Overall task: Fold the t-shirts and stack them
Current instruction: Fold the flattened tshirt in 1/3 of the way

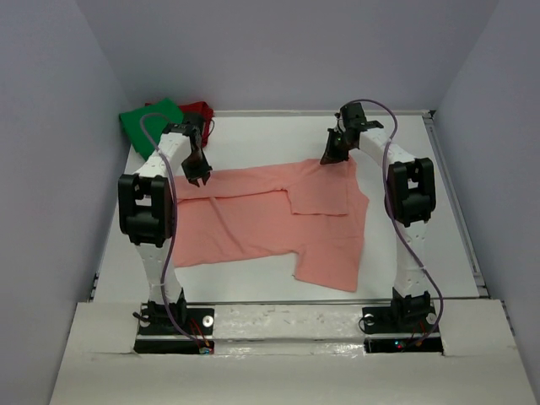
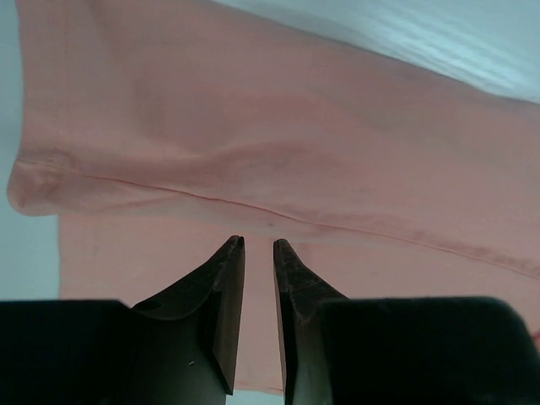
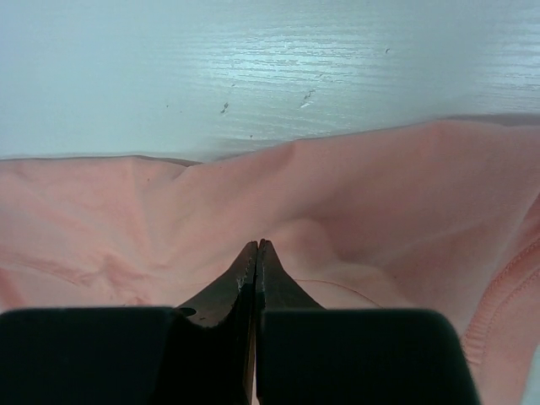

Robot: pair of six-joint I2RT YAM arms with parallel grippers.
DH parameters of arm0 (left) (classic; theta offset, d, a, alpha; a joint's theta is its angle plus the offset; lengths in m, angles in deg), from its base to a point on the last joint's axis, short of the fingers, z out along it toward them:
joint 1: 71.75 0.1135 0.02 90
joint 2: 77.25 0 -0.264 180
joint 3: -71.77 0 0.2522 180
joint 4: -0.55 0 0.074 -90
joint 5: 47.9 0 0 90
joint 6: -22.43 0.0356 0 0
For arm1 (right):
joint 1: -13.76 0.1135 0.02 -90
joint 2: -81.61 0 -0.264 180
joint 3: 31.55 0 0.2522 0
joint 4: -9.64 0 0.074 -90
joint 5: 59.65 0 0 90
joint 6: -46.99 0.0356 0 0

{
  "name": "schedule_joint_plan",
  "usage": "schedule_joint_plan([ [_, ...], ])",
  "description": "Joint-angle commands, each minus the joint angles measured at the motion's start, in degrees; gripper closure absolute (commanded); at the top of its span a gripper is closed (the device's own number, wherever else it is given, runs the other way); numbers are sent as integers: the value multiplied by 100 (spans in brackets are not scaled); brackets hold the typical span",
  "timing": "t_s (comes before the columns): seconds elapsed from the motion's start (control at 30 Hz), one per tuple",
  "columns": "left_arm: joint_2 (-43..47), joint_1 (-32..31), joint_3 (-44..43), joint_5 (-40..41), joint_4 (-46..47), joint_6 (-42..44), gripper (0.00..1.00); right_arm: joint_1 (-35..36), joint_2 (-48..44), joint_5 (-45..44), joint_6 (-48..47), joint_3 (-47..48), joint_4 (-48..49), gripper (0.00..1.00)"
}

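Right gripper, top view: we see the right gripper (image 1: pixel 331 156) down on the far edge of the pink shirt (image 1: pixel 270 224), at about 1 o'clock on the table (image 1: pixel 253 139).
Left gripper, top view: the left gripper (image 1: pixel 200 173) stands over the same far edge at about 10 o'clock. Its jaws are too small to read here.
Shirt, top view: it lies spread flat mid-table, with its long axis running from 9 to 3 o'clock. One flap is folded over near 2 o'clock and another part reaches toward 5 o'clock. We cannot tell which end is the neck.
Other shirts, top view: the green shirt (image 1: pixel 152 122) and the dark red shirt (image 1: pixel 201 110) lie bunched at 11 o'clock, apart from the pink one.
Left gripper, left wrist view: we see a narrow gap between its jaws with nothing in it. A seam crosses from 9 to 4 o'clock just past the tips.
Right gripper, right wrist view: its jaws are pressed together and the cloth puckers up to the tips, so we judge that it holds a thin pinch of shirt. Bare table shows at 12 o'clock.
Risk, slipping: we think so small a bite of soft cloth could pull free on lifting.
Risk, skew: if only the right side rises while the left holds nothing, the shirt would drag and the fold would come out crooked.
Risk, layers: closing on the seam, the left jaws might catch only one layer.
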Motion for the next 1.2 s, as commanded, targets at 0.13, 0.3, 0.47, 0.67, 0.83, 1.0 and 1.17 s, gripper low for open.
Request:
schedule_joint_plan([
  [0.13,-104,256,370,342,202,190,70,-19,22,-146,-159,93,171,100],
  [0.3,-210,528,291,508,211,304,71,-19,22,-321,-151,-30,179,100],
  [0.47,-254,713,1,711,88,427,71,-19,101,-444,-151,-118,180,100],
  [0.67,-324,1073,-105,878,79,541,70,-19,145,-699,-159,-171,171,100],
  [0.83,-482,1257,-245,869,97,594,71,-72,189,-866,-195,-162,153,100],
  [1.0,-684,1302,-438,878,79,620,71,-125,224,-1235,-195,-127,39,100],
  [1.17,-886,1302,-728,825,53,638,71,-177,277,-1534,-203,-49,-66,100],
])
